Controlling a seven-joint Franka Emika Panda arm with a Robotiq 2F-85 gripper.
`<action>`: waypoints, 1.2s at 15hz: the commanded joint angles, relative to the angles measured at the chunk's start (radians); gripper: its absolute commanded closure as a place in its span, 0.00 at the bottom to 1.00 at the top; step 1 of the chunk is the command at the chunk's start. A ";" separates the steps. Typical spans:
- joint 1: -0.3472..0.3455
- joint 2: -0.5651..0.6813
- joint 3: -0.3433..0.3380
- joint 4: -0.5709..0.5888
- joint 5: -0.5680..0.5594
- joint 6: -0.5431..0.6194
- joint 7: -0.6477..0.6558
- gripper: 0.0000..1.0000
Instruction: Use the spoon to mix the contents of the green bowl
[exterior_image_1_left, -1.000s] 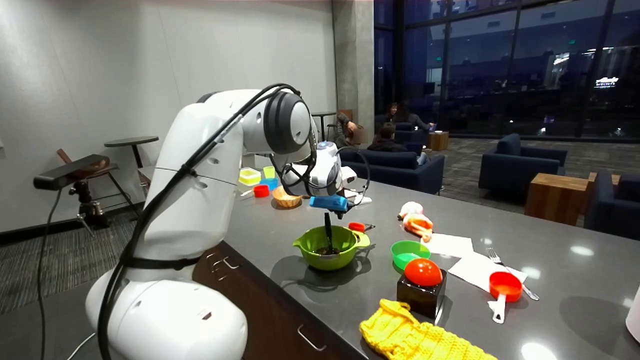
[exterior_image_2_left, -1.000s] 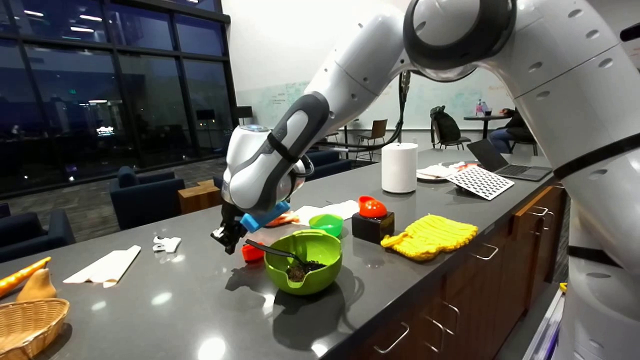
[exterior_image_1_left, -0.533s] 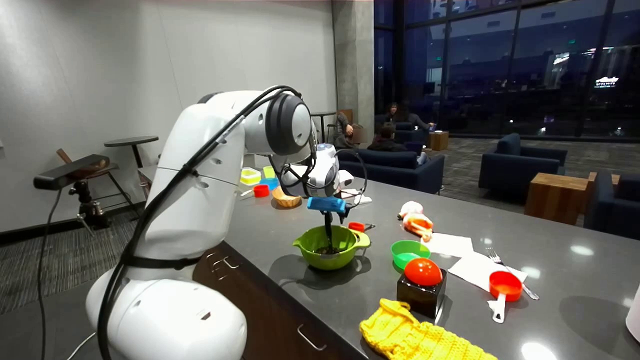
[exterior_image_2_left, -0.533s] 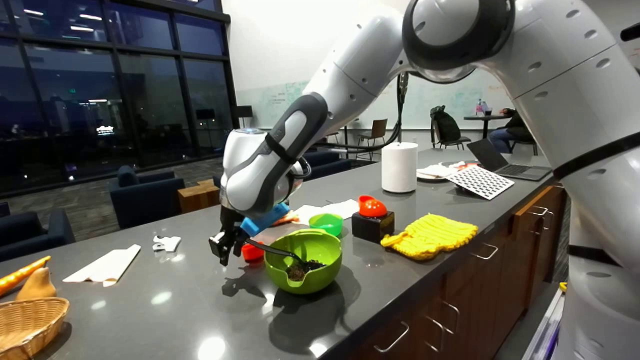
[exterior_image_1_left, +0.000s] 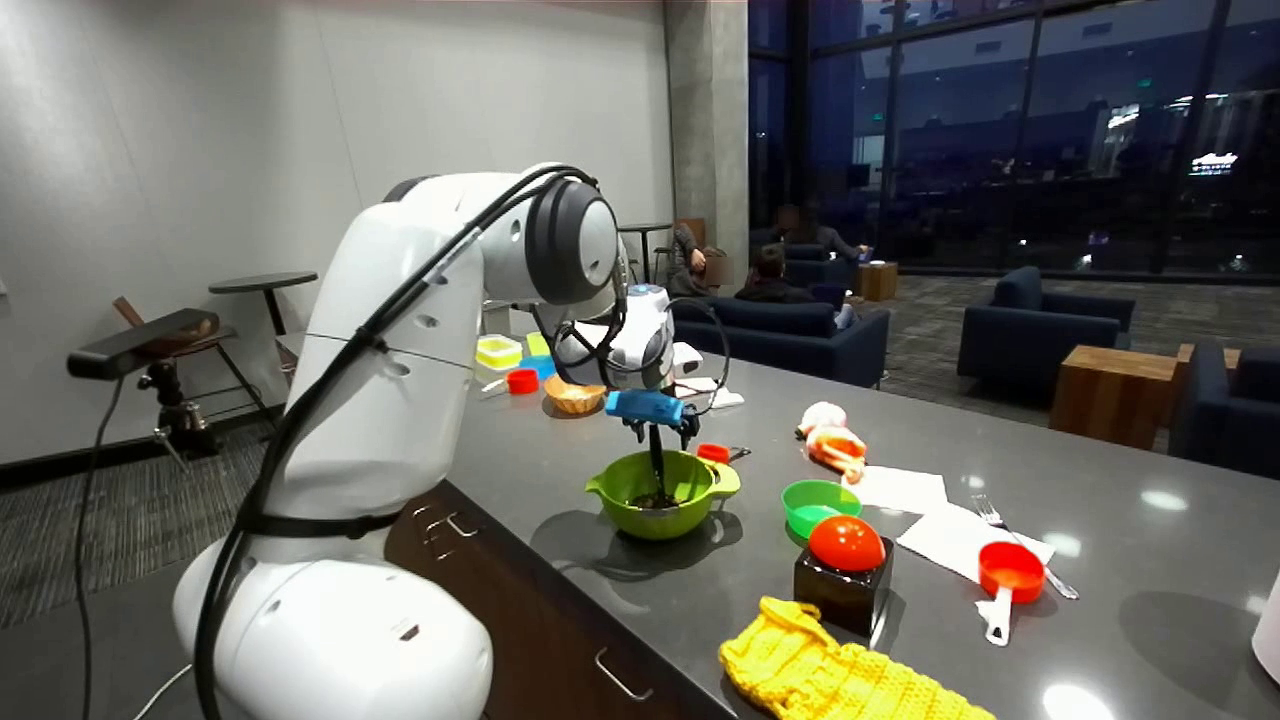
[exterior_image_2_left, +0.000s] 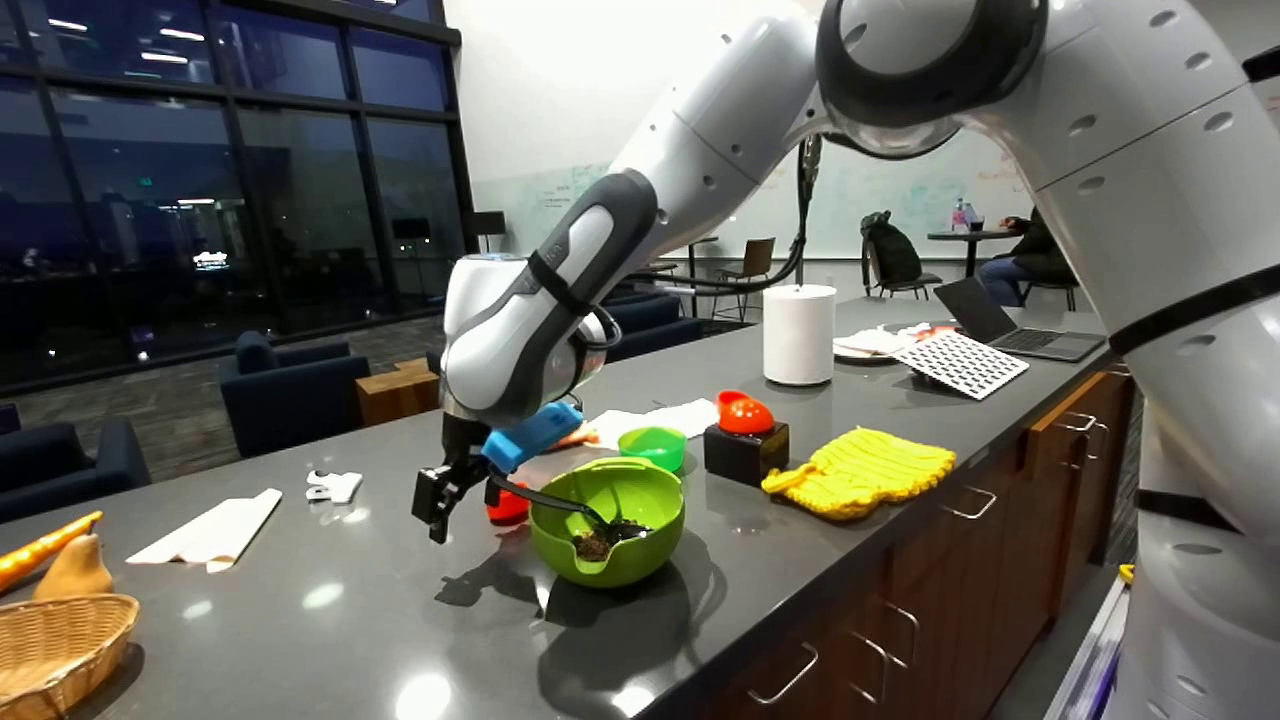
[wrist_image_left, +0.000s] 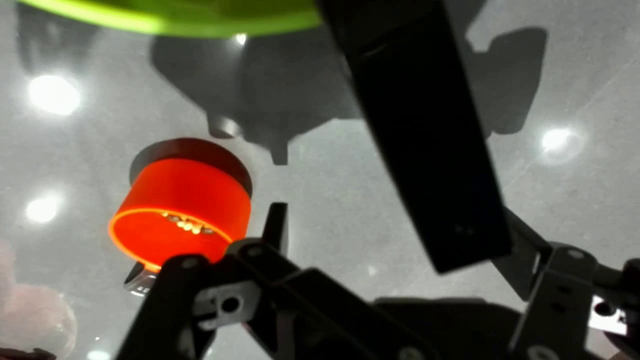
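Black spoon (exterior_image_2_left: 551, 499) tilted in the green bowl (exterior_image_2_left: 640, 562) on the gray counter (exterior_image_2_left: 330, 650), handle out over the rim, robot's fingers (wrist_image_left: 275, 225) spread wide, handle end showing between them, touching or not I can't tell, orange-red scoop (wrist_image_left: 197, 187) just beside the bowl

In an exterior view, a plain pale wall (exterior_image_1_left: 180, 130) fills the upper left, adjoining a concrete column (exterior_image_1_left: 710, 110); dark-framed windows (exterior_image_1_left: 960, 160) occupy the upper right, above grey carpet (exterior_image_1_left: 920, 330) and navy seating (exterior_image_1_left: 1040, 340). In an exterior view, a faintly marked whiteboard (exterior_image_2_left: 900, 195) spans upper centre; light spots (exterior_image_2_left: 425, 697) reflect off the glossy countertop (exterior_image_2_left: 380, 630).
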 joint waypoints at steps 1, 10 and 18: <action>-0.050 -0.091 0.027 -0.116 0.060 0.049 -0.050 0.00; -0.035 -0.058 0.010 -0.081 0.038 0.041 -0.029 0.00; -0.035 -0.058 0.010 -0.082 0.038 0.041 -0.029 0.00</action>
